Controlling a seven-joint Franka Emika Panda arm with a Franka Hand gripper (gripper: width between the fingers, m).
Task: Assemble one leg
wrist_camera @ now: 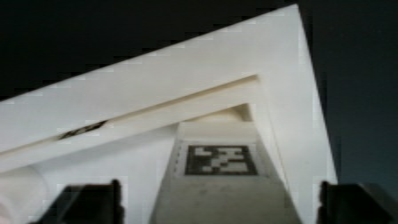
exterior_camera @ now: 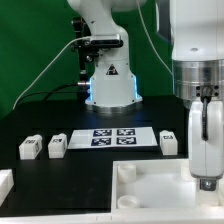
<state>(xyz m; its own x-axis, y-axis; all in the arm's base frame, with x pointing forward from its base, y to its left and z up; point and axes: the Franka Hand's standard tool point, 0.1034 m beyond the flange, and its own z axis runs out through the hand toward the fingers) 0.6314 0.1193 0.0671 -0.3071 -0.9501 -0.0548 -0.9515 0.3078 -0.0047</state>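
My end effector [wrist_camera: 199, 200] stands spread around the small white stubby leg [wrist_camera: 221, 170], long axis upright, its black-and-white marker facing my wrist, over the white square tray-like piece [wrist_camera: 160, 95].

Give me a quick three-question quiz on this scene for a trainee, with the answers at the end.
1. In the exterior view, how many legs lie loose on the black table?
2. True or false: in the wrist view, the claw stands open, with a gap on either side of the leg between its fingers.
3. What lies to the exterior view's left of the marker board? A) two legs B) the robot's base C) the large white square piece

Key: 1) three; 2) true; 3) A
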